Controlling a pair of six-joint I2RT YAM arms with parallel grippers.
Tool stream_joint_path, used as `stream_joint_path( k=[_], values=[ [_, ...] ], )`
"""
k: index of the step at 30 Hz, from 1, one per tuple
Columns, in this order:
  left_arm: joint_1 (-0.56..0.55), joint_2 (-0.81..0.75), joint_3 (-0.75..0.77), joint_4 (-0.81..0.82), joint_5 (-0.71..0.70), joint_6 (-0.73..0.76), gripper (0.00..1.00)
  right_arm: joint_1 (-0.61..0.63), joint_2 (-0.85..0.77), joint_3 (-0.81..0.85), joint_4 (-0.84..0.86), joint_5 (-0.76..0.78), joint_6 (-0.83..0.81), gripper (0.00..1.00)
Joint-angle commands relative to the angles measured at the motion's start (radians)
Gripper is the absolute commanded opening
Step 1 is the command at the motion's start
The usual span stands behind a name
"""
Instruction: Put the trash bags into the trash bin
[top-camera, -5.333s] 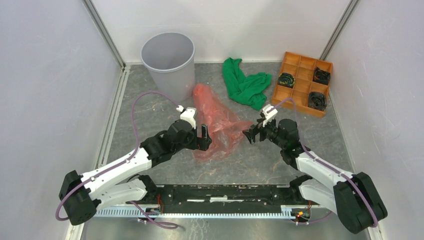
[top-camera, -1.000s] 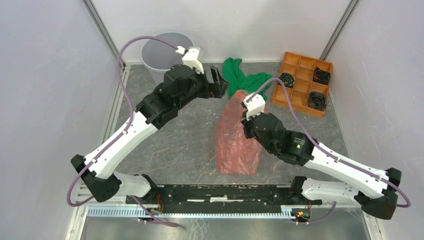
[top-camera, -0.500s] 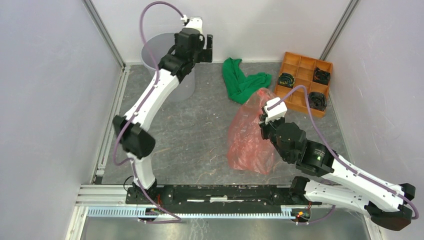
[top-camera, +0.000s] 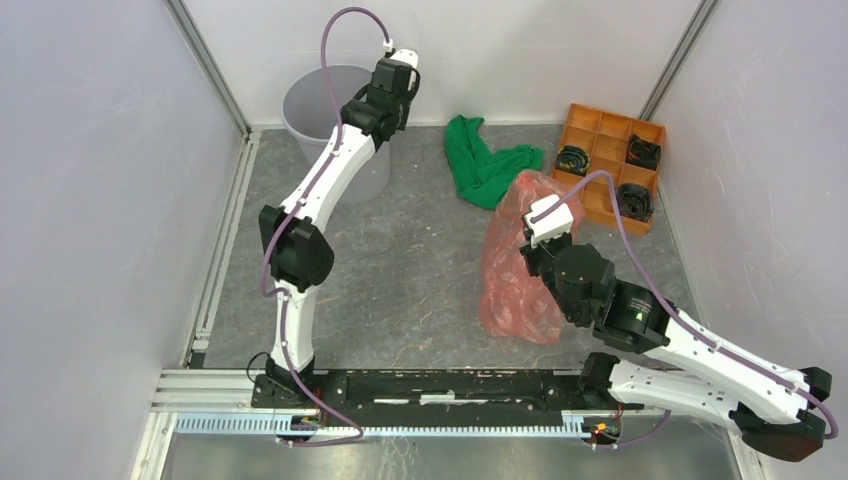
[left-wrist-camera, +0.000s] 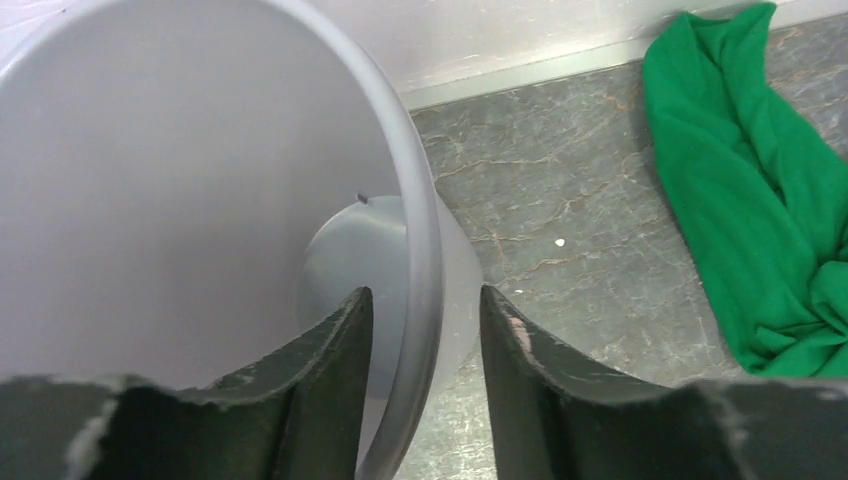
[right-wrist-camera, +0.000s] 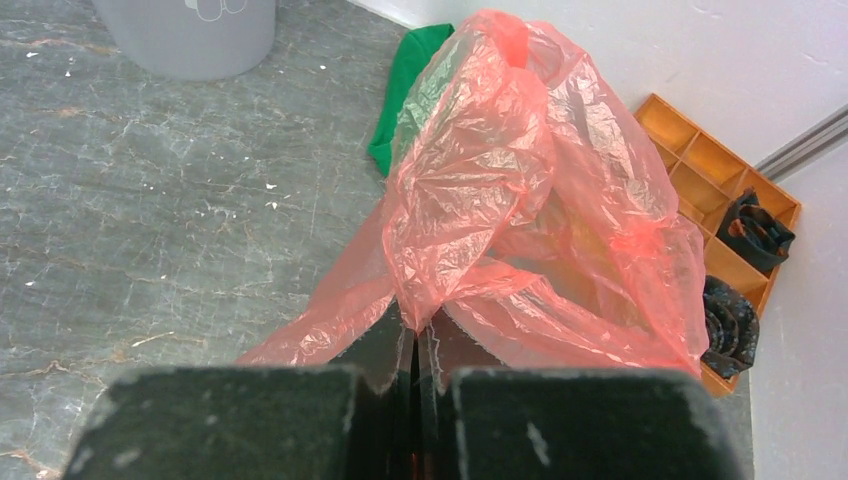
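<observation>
The trash bag (top-camera: 508, 272), a wrinkly red-orange film, hangs pinched at a gathered fold with its lower part on the floor right of centre. My right gripper (right-wrist-camera: 415, 335) is shut on that fold of the bag (right-wrist-camera: 500, 170). The light-grey trash bin (top-camera: 320, 110) stands at the back left. In the left wrist view my left gripper (left-wrist-camera: 423, 300) straddles the bin's rolled rim (left-wrist-camera: 428, 240), one finger inside and one outside, with a gap showing on each side. From above, the left wrist (top-camera: 385, 100) covers the bin's right rim.
A green cloth (top-camera: 485, 165) lies crumpled at the back centre, between the bin and the bag. An orange compartment tray (top-camera: 598, 165) with black coiled items sits at the back right. White walls and metal rails enclose the grey floor.
My left arm has swung from the bag up to the bin's right rim and its jaws have narrowed around the rim. My right gripper has lifted the bag's fold.
</observation>
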Motion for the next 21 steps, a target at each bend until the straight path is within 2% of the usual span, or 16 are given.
stream_joint_path(
  k=[1,4,9,13,16,21],
  values=[
    [0.001,-0.031,-0.002,0.009,-0.032,0.05,0.43,0.001,-0.001,0.043,0.049,0.035,-0.031,0.0],
    [0.001,-0.049,-0.017,-0.009,-0.02,0.034,0.27,0.001,-0.002,0.047,0.059,0.046,-0.024,0.0],
    [-0.003,-0.135,-0.091,-0.029,0.042,0.007,0.09,0.001,0.017,0.091,0.054,0.07,-0.026,0.0],
    [-0.015,-0.228,-0.165,-0.071,0.123,-0.028,0.02,0.0,0.04,0.129,0.057,0.101,-0.061,0.0],
    [-0.038,-0.329,-0.27,-0.072,0.225,-0.081,0.02,0.001,0.067,0.165,0.046,0.153,-0.077,0.01],
    [-0.17,-0.473,-0.459,-0.065,0.267,-0.146,0.02,-0.03,0.107,0.233,0.047,0.238,-0.088,0.0]
  ],
)
